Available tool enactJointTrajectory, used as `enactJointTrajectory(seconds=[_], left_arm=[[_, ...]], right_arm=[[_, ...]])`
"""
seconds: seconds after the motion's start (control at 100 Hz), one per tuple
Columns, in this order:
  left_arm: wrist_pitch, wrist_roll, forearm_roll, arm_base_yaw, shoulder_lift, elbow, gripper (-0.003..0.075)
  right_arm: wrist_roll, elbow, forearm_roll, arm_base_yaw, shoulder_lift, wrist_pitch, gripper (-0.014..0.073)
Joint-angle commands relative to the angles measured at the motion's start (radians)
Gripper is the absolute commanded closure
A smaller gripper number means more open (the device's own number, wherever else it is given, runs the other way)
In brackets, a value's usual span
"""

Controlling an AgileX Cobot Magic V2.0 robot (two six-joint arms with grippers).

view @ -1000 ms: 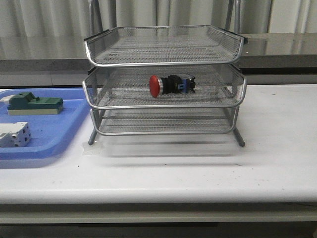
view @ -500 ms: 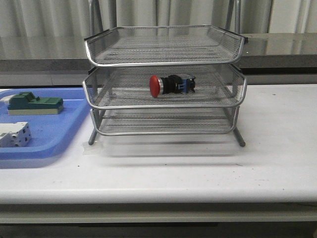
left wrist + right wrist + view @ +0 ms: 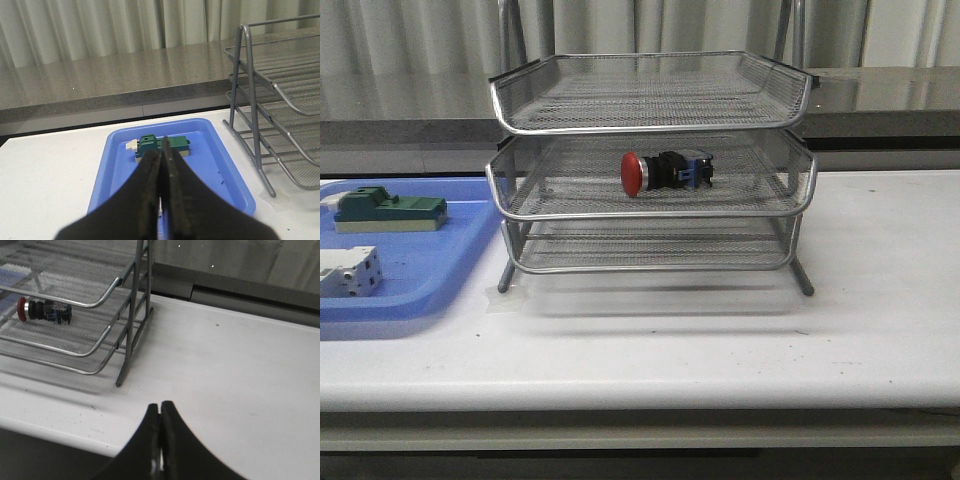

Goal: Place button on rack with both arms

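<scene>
A small push-button switch with a red mushroom head, black cylindrical body and blue rear end (image 3: 666, 171) lies on its side on the middle tier of a large silver wire-mesh three-tier letter rack (image 3: 652, 160), which stands on a white surface (image 3: 720, 330) toward its far edge. The red head points toward the surface's left edge and the blue end toward its right. Judged from how it lies, the placing looks done. The left gripper (image 3: 161, 165) hangs above a flat blue plastic tray (image 3: 227, 172) near the surface's left edge, its black jaws pressed together with nothing between them. The right gripper (image 3: 160, 412) hangs over bare surface near the front edge, to the right of the rack, jaws likewise closed and empty; both are well apart from the button. If you need to lift the button again, expect a light, rigid plastic part that will not give under the jaws. Its round body would probably roll on the mesh, and the smooth domed head likely offers a poor, slippery hold. The better place to take it is probably across the black body, between head and blue end. The tier above leaves little room, so you would likely have to come in from the front. A green block (image 3: 388, 209) and a white terminal block (image 3: 350, 271) rest in the blue tray.
</scene>
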Motion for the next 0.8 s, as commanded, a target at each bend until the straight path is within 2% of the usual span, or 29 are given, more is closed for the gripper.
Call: enactJointTrajectory(seconds=[0.0, 0.3, 0.61, 0.79], left_arm=[[-0.084, -0.013, -0.01, 0.003, 0.012, -0.028, 0.074], [-0.084, -0.013, -0.01, 0.003, 0.012, -0.028, 0.074], [-0.084, -0.013, -0.01, 0.003, 0.012, -0.028, 0.074], [-0.084, -0.013, -0.01, 0.003, 0.012, -0.028, 0.074]], right_arm=[[0.037, 0.051, 0.008, -0.005, -0.046, -0.176, 0.0654], [0.1, 0.295, 0.008, -0.005, -0.223, -0.411, 0.0654], [0.131, 0.386, -0.001, -0.007, -0.235, -0.497, 0.0654], [0.131, 0.391, -0.001, -0.007, -0.235, -0.491, 0.0654]])
